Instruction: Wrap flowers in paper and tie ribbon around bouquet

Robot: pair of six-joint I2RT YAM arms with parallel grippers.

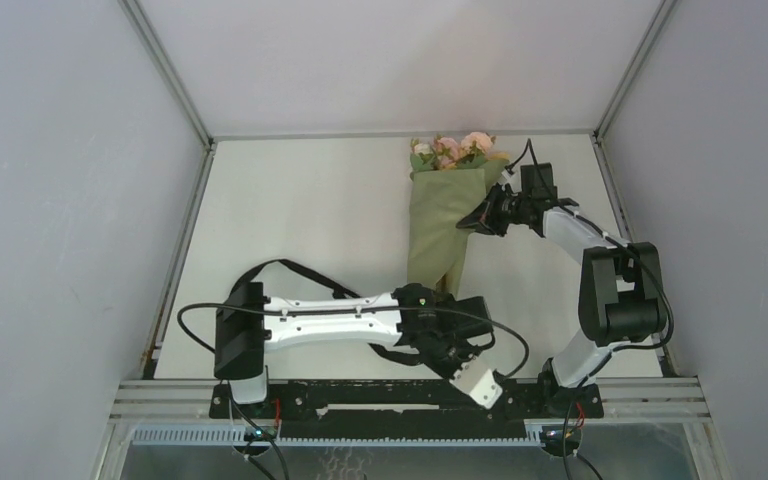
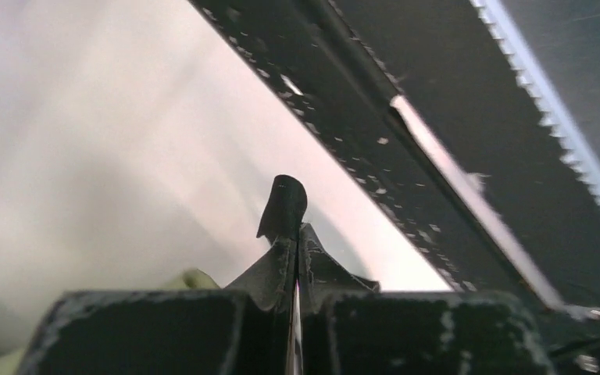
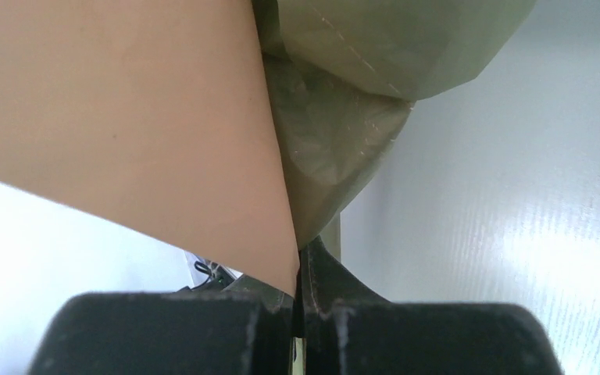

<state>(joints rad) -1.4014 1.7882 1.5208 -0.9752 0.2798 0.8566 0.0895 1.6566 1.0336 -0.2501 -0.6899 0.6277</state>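
The bouquet (image 1: pixel 443 215) lies on the table, a long olive-green cone of paper (image 3: pixel 336 148) with pink and whitish flowers (image 1: pixel 453 150) at its far end. My right gripper (image 1: pixel 476 222) is at the cone's right side, shut on the paper's edge (image 3: pixel 301 262). There the tan-orange face (image 3: pixel 125 117) and the olive face meet between the jaws. My left gripper (image 1: pixel 455 350) is well above the table by the cone's near tip, close to the front rail. It is shut on the black ribbon (image 2: pixel 285 205), whose short end sticks up past the fingertips (image 2: pixel 297 234).
The black front rail (image 2: pixel 437 141), with a toothed strip along it, runs close by the left gripper. Black cables (image 1: pixel 195 335) loop round the left arm. Grey walls (image 1: pixel 60 200) enclose the white table (image 1: pixel 300 200) on three sides.
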